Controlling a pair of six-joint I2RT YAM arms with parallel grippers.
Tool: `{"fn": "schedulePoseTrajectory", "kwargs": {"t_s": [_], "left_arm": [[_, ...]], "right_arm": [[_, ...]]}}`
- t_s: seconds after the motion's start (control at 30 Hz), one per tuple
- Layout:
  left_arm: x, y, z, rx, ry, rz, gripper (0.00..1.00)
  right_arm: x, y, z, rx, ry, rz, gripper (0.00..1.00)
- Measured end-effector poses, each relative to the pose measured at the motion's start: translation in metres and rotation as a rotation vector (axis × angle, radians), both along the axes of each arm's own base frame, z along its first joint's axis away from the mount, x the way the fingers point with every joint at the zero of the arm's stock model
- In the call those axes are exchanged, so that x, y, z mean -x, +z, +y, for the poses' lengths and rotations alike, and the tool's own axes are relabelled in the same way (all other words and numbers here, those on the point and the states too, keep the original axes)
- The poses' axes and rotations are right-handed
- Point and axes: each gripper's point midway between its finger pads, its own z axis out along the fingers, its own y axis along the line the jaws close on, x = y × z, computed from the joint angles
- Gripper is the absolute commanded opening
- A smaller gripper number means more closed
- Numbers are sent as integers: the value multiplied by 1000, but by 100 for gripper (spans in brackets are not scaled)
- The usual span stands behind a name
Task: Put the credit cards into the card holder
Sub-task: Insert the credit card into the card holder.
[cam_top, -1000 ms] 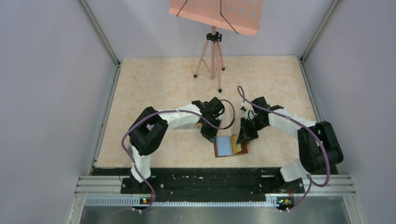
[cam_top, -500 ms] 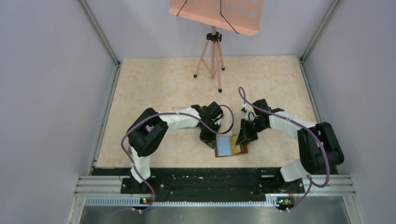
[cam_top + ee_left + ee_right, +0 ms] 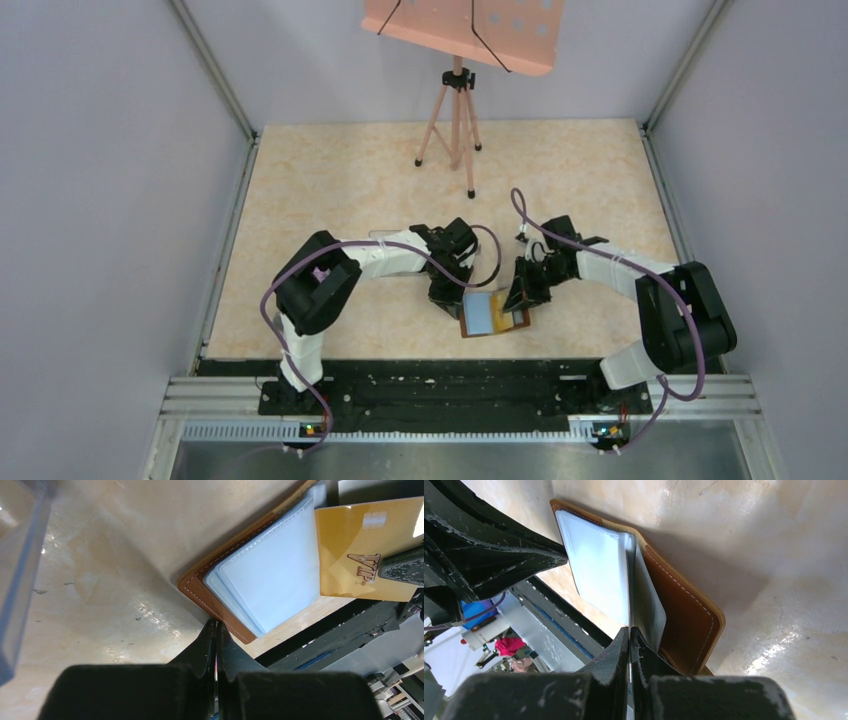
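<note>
The card holder (image 3: 480,314) is a brown leather wallet lying open near the table's front edge, with its clear pockets (image 3: 272,575) facing up. My left gripper (image 3: 216,623) is shut and empty, its tips touching the wallet's left leather edge (image 3: 200,592). An orange-yellow credit card (image 3: 362,540) marked VIP lies tilted over the wallet's right half. My right gripper (image 3: 630,628) is shut on that card, which shows edge-on as a thin line in the right wrist view, beside a raised clear pocket (image 3: 649,605). The top view shows the left gripper (image 3: 447,298) and right gripper (image 3: 522,295) flanking the wallet.
A clear plastic box (image 3: 20,570) stands left of the wallet, partly under my left arm. A pink tripod stand (image 3: 457,110) is at the back of the table. The black base rail (image 3: 440,385) runs just in front of the wallet.
My left gripper has closed and dropped slightly toward the wallet's left edge. The right gripper has kept its hold on the card with barely any movement.
</note>
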Motion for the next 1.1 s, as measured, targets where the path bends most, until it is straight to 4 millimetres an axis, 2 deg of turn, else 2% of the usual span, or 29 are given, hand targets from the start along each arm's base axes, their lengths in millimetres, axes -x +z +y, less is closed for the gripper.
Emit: {"fn": "schedulePoseTrajectory", "kwargs": {"t_s": [0.4,1.1], "left_arm": [[2,0,-1,2,7,14,0],[1,-1,-1,-19,6,30,0]], "right_arm": [[-12,1,11,-76,-6,-37,0],[2,-5,6,-65,-12,40,0]]}}
